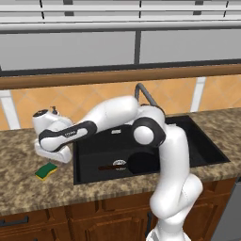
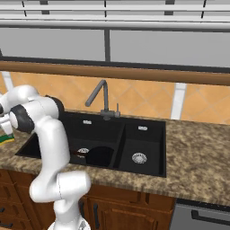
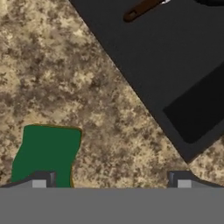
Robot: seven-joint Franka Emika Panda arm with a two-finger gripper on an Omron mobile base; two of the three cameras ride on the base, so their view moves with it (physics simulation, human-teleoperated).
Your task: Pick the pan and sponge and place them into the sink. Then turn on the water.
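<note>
The yellow sponge [image 1: 46, 171] lies green side up on the granite counter, left of the sink [image 1: 94, 146]. My gripper [image 1: 52, 157] hangs open just above the counter, between the sponge and the sink's left rim. In the hand view the sponge [image 3: 46, 151] sits by the left fingertip [image 3: 41, 180], off to the side of the gap of my gripper [image 3: 111, 181]. The black pan [image 1: 137, 163] rests in the sink's left basin, its brown handle [image 1: 112, 166] pointing left. The pan [image 2: 99, 156] also shows beside the silver drain. No water runs from the faucet [image 2: 99, 92].
A white soap dispenser [image 1: 53, 111] stands behind my hand near the wall. The right basin [image 2: 140, 148] holds only its drain. Granite counter [image 2: 197, 157] stretches to the right of the sink. My arm arches over the sink's left basin.
</note>
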